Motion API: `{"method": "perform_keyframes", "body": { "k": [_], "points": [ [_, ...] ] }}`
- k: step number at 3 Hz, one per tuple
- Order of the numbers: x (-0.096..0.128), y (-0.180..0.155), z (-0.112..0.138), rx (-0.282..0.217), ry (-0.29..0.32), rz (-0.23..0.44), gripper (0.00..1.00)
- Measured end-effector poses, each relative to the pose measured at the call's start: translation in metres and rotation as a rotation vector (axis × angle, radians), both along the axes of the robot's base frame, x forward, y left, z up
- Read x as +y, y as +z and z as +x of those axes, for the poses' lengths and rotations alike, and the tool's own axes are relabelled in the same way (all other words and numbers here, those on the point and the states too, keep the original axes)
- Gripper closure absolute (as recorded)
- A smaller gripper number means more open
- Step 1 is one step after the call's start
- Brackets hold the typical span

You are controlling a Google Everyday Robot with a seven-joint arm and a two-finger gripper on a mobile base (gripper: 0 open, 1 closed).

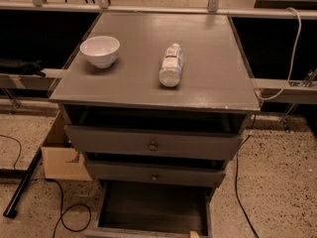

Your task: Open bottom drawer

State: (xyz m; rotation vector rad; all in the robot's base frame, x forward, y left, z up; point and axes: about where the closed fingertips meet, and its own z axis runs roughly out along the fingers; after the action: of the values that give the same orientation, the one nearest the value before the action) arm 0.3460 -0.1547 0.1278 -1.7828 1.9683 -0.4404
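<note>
Grey cabinet [213,58], three drawers [152,144], bottom drawer [153,207] open; one bowl [99,50], one bottle [171,65]; claw unseen, grip unknowable.

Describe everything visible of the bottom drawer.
The bottom drawer is grey painted wood by its look, lowest of three. It stands pulled far out, level, its plain grey inside bare. The picture's lower edge cuts its front, so no knob shows. A small pale bit sits at its front rim, right; unclear what. The hand is not in view.
</note>
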Motion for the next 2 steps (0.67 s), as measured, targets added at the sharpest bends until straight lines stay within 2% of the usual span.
{"method": "perform_keyframes", "body": {
  "k": [2],
  "points": [
    [-0.0014, -0.0014, -0.0085, 0.0, 0.005, 0.002, 1.0]
  ]
}}
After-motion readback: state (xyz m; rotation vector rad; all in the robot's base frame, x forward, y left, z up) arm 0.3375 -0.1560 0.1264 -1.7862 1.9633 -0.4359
